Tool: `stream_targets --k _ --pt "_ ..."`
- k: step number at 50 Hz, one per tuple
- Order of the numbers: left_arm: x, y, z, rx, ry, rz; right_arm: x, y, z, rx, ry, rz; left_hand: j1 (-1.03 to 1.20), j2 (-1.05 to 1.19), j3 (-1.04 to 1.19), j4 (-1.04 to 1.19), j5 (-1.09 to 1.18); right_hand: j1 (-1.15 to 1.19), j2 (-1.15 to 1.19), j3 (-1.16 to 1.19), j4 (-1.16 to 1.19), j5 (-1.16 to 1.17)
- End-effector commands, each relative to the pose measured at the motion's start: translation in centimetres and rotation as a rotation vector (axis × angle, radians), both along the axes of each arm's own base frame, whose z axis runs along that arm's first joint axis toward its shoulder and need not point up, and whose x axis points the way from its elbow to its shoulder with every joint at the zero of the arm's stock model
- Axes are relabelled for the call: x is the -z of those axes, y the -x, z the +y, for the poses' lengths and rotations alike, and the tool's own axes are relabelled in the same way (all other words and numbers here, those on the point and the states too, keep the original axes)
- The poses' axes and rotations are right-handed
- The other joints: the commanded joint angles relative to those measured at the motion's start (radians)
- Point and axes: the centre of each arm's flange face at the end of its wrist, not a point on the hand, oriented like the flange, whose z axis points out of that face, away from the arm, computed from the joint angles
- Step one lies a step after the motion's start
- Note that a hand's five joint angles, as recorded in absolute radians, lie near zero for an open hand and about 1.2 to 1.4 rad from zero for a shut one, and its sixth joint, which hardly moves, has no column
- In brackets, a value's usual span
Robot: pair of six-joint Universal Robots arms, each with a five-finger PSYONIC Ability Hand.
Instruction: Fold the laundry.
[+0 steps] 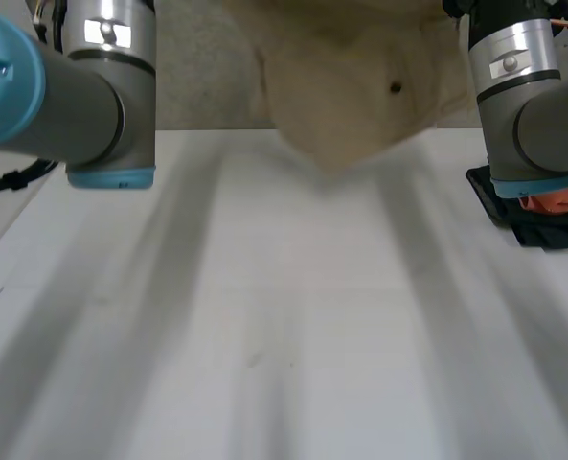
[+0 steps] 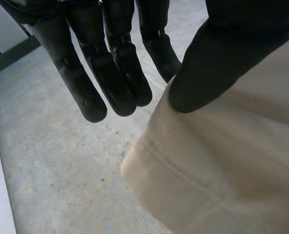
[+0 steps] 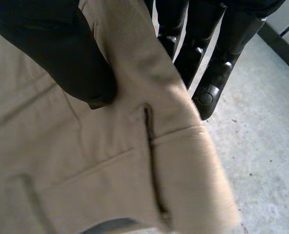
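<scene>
The white surface lies bare in the middle, with a dark and orange clothes pile at its right edge. Above the surface, a beige garment hangs in the air between the arms. The left hand pinches one edge between thumb and fingers. The right hand likewise clamps the other edge beside a pocket slit, in front of the grey wall.

tabletop: white, smooth, a few faint specks near its middle | wall: grey, past the tabletop's far edge, rising above the tabletop; speckled concrete in both wrist views | dark strip: along the wall's edge, away from the tabletop, under a pale panel
</scene>
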Motion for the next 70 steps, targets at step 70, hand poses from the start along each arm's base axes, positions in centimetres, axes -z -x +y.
stream_targets --k 70 --pt "28.3 -1.7 3.4 0.225 -1.064 -0.617 23.7 4.5 12.2 -0.029 -1.030 0.463 -0.434 -0.491 -0.484 -0.491 -0.456 0.407 0.219 0.210 0.198 0.235"
